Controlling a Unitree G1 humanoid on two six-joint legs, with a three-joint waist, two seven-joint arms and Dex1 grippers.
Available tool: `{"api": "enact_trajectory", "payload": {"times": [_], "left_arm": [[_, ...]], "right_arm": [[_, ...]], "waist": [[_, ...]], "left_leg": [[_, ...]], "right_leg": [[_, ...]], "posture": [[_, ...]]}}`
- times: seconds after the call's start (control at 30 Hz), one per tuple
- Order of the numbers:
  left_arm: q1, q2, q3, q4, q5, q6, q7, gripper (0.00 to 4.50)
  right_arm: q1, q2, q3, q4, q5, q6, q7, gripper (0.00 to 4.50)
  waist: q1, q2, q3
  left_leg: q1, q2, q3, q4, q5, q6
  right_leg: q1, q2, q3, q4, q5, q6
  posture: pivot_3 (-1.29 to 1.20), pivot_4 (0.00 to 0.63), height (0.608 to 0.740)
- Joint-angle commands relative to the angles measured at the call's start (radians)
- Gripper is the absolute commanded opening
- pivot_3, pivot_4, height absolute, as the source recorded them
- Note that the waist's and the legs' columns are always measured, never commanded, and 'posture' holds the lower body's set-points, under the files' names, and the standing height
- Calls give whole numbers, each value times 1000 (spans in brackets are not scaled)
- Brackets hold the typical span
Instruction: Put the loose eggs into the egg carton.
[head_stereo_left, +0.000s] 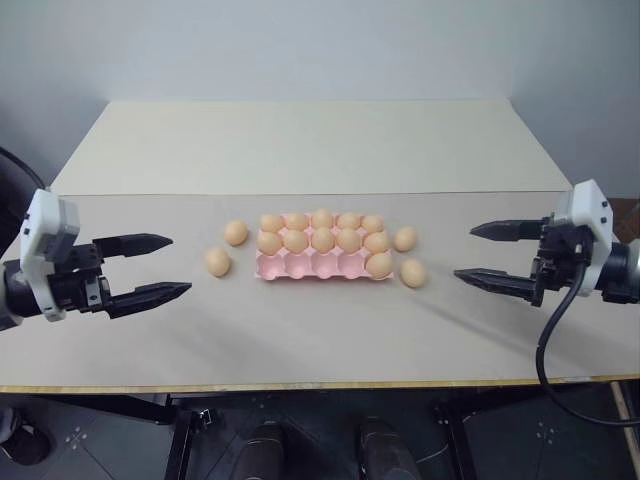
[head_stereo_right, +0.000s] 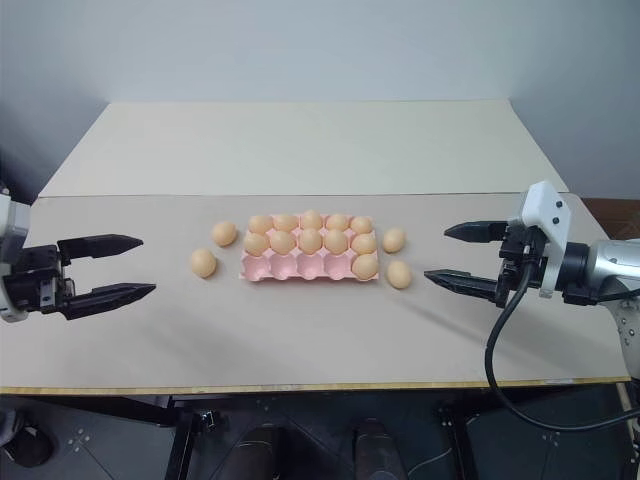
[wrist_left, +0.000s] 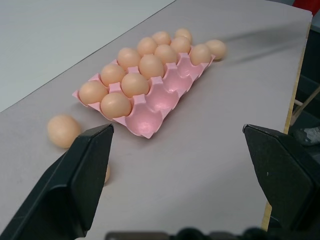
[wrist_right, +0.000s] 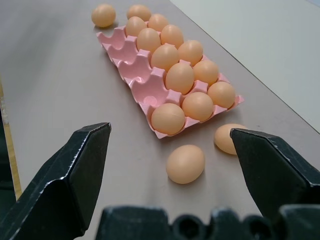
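left gripper (head_stereo_left: 150, 268) wide open, empty | right gripper (head_stereo_left: 492, 256) wide open, empty | risk: loose eggs (wrist_right: 185, 163) ahead of right fingers roll if nudged; egg carton (head_stereo_left: 300, 266) may slide

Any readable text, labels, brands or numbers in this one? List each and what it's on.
None. The egg carton, the loose eggs and the table carry no print, and no marking is legible on either hand.

Head cameras look down; wrist cameras face the egg carton (wrist_left: 150, 95) from opposite ends.
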Motion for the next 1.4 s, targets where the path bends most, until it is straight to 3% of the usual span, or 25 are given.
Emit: {"api": "enact_trajectory", "payload": {"times": [0.03, 0.43, 0.73, 1.03, 1.2, 1.37, 1.4], "left_arm": [[-41, 1, 26, 2, -26, 13, 41, 4500], [-45, 18, 8, 22, 16, -32, 17, 4500], [-18, 34, 21, 13, 8, -25, -22, 4500], [-57, 19, -34, 13, -5, -25, -33, 4500], [-76, 11, -51, 12, -11, -15, -20, 4500], [-82, 17, -55, 17, -11, -15, -22, 4500], [-84, 16, -58, 18, -9, -18, -21, 4500]], "right_arm": [[-10, -22, -38, -18, 15, 0, 1, 4441], [-13, -32, -13, -24, -54, -29, -53, 4441], [-28, -57, 34, -51, -89, 67, -131, 4441], [-82, 54, 265, -103, -219, 127, -293, 4441], [-152, 159, 391, -21, -341, 131, -394, 4441], [-209, 232, 464, 71, -388, 145, -396, 4441], [-218, 245, 469, 94, -397, 145, -402, 4278]], "waist": [[0, 0, 0], [0, 0, 0], [0, 0, 0], [-2, 0, 0], [-2, 0, 0], [-2, 0, 0], [-2, 0, 0]], "left_leg": [[0, 0, 0, 0, 0, 0], [0, 0, 2, 0, 0, 0], [0, 1, 4, -1, 0, 0], [-1, 1, 7, -1, 0, 0], [-4, 2, 9, -1, 0, 0], [-6, 2, 10, -1, 0, 0], [-6, 2, 10, -1, 0, 0]], "right_leg": [[0, 0, 0, 0, 0, 0], [-1, 1, 2, 0, 0, 0], [-3, 1, 4, 1, 0, 0], [-6, 1, 7, 1, 1, 0], [-11, 2, 9, 3, 1, 0], [-13, 2, 10, 3, 2, -1], [-13, 2, 10, 3, 2, -1]], "posture": [[0, 150, 740], [0, 150, 740], [0, 150, 740], [0, 150, 740], [0, 150, 740], [0, 150, 740], [0, 150, 740]]}}
